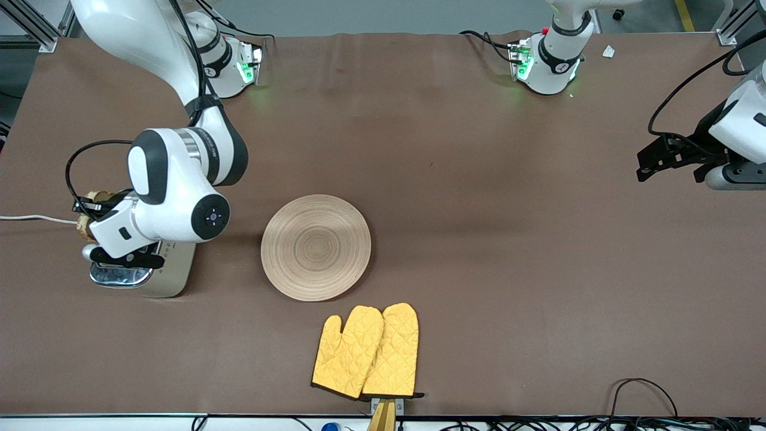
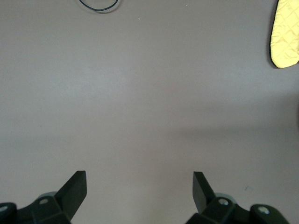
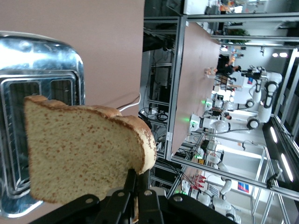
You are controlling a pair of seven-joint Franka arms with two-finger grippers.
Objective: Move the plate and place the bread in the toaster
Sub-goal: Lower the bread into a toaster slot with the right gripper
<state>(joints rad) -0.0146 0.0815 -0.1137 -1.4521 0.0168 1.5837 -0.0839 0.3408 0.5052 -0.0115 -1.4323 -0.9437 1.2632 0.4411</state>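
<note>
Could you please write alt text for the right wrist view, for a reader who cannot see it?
The right gripper is shut on the edge of the bread, a speckled brown slice held over the toaster, whose chrome top and slots show beneath it. The brown table and a lab room fill the rest of the view.

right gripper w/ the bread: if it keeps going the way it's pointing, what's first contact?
Probably the toaster: the right gripper, shut on the bread, hangs over its chrome slotted top. Whether the slice lines up with a slot is unclear.
</note>
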